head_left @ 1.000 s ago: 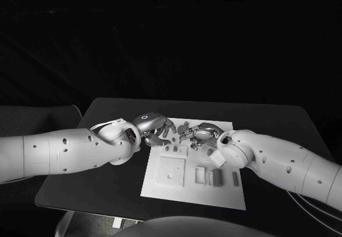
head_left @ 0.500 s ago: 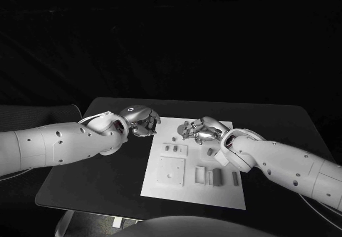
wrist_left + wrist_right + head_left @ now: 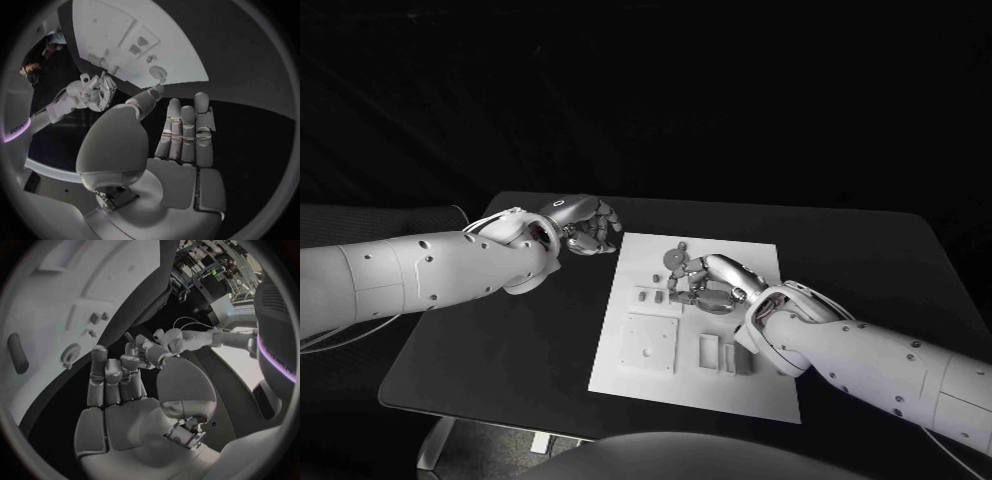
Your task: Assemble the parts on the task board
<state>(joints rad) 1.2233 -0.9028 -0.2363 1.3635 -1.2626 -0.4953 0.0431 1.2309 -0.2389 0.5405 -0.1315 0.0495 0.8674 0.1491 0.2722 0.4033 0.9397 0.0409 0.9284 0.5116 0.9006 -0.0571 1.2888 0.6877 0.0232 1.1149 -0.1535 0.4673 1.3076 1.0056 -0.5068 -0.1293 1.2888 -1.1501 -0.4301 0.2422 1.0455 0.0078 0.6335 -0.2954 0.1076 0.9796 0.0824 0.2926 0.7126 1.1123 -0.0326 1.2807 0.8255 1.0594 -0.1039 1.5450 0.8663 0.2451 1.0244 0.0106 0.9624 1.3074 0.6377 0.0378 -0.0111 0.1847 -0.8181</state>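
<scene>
The white task board (image 3: 747, 395) lies in the middle of the black table. My left hand (image 3: 581, 226) hovers off the board's far left corner; in the left wrist view the left hand (image 3: 181, 142) has straight fingers and a bare palm. My right hand (image 3: 698, 279) is over the board's far middle, fingers apart and pointing away from me, with something most likely in the right hand (image 3: 122, 390). Two small parts (image 3: 646, 296) sit just left of it. A square raised plate (image 3: 649, 345) and upright blocks (image 3: 707, 352) lie nearer me. A dark oblong part (image 3: 17, 352) lies on the board (image 3: 56, 290).
Bare black table (image 3: 502, 340) runs along the board's left side, and more of it lies beyond the far edge. My right forearm (image 3: 877, 360) crosses the middle of the board's right edge. A round socket (image 3: 156, 73) shows on the board (image 3: 125, 25) near my left thumb.
My left hand has drawn back from the board's far left part to beyond its corner. My right hand has stayed over the board's far middle.
</scene>
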